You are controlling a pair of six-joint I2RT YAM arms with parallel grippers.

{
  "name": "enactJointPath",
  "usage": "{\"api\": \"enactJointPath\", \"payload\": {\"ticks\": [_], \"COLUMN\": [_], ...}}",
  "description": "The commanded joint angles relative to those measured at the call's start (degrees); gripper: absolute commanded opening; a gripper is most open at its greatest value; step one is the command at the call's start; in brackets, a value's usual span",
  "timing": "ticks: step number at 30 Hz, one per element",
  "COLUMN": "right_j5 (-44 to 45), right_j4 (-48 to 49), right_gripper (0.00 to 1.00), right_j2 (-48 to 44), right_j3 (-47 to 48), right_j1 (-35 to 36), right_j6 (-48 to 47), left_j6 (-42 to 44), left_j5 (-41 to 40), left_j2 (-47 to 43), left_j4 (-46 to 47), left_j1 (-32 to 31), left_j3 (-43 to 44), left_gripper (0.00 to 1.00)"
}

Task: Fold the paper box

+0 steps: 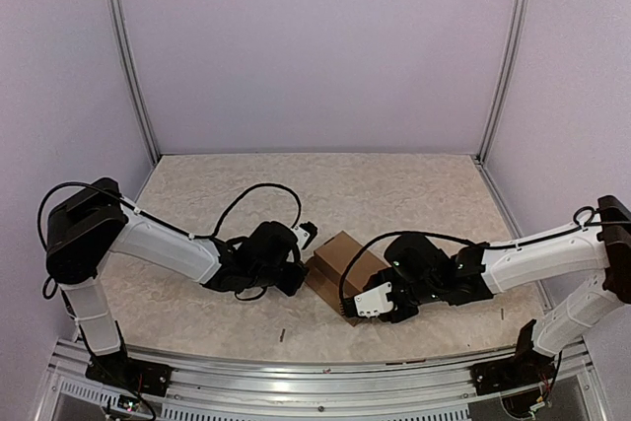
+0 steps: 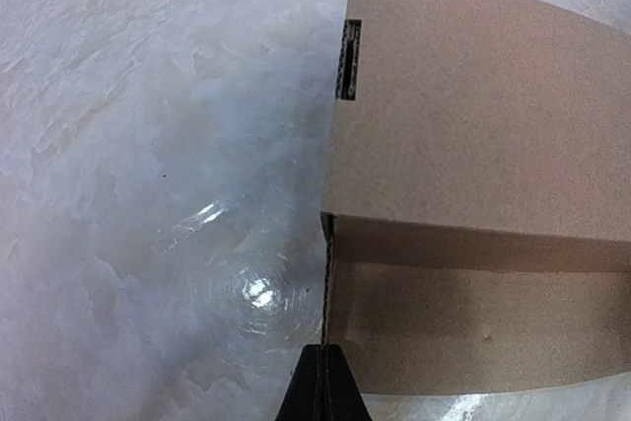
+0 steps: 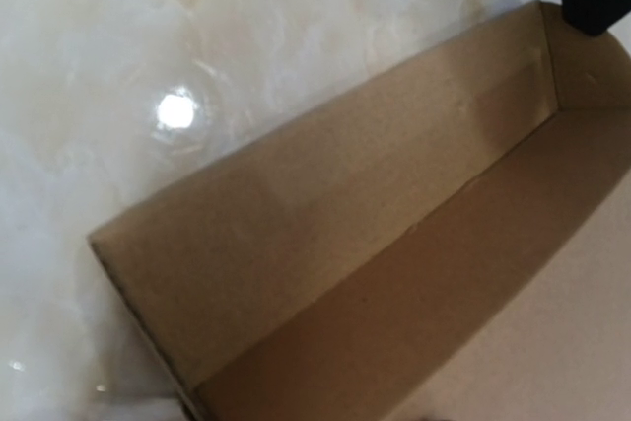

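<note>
Find the paper box [image 1: 337, 255] low in the middle of the top view, resting on the table [image 1: 394, 189] between the two arms, with walls already standing. Note the left gripper [image 2: 320, 386] pinched shut on nothing, at the bottom of the left wrist view, right by the box's near corner edge. Cannot tell whether the right gripper [image 1: 373, 303] clamps anything: parked at the box's lower right edge in the top view, only a black finger showing at the top right corner of the right wrist view. Expect light, thin cardboard, stiff across panels, bending readily at creases, likely to slide on the glossy table. Best to take hold at a wall's top edge or a flap near its crease, bracing the opposite side.
</note>
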Motion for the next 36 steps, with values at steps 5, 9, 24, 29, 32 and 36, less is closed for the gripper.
{"api": "enactJointPath", "payload": {"ticks": [5, 9, 24, 29, 32, 36], "right_j5": [-2.4, -2.6, -5.8, -6.1, -6.3, -6.2], "right_j4": [-3.4, -3.4, -5.1, -5.4, -5.6, -5.6], "right_gripper": [0.46, 0.45, 0.47, 0.47, 0.47, 0.47], "right_j2": [3.1, 3.3, 3.1, 3.3, 3.5, 3.9], "right_j3": [0.1, 0.2, -0.2, -0.1, -0.2, -0.1], "right_j1": [-0.1, -0.1, -0.1, -0.1, -0.1, -0.2], "right_j6": [-0.4, -0.5, -1.9, -2.1, -2.2, -2.3], "left_j6": [1.0, 1.3, 3.3, 3.9, 4.2, 4.9], "left_j5": [3.2, 4.6, 7.4, 9.0, 9.7, 10.0], "left_j2": [1.4, 1.7, 3.0, 3.5, 3.9, 4.2], "left_j4": [-6.3, -9.0, -16.3, -18.4, -19.6, -20.1], "left_j1": [0.2, 0.6, 1.8, 2.7, 3.0, 3.0], "left_j3": [5.7, 8.0, 12.9, 14.8, 16.0, 17.0], "left_gripper": [0.0, 0.0, 0.0, 0.0, 0.0, 0.0]}}
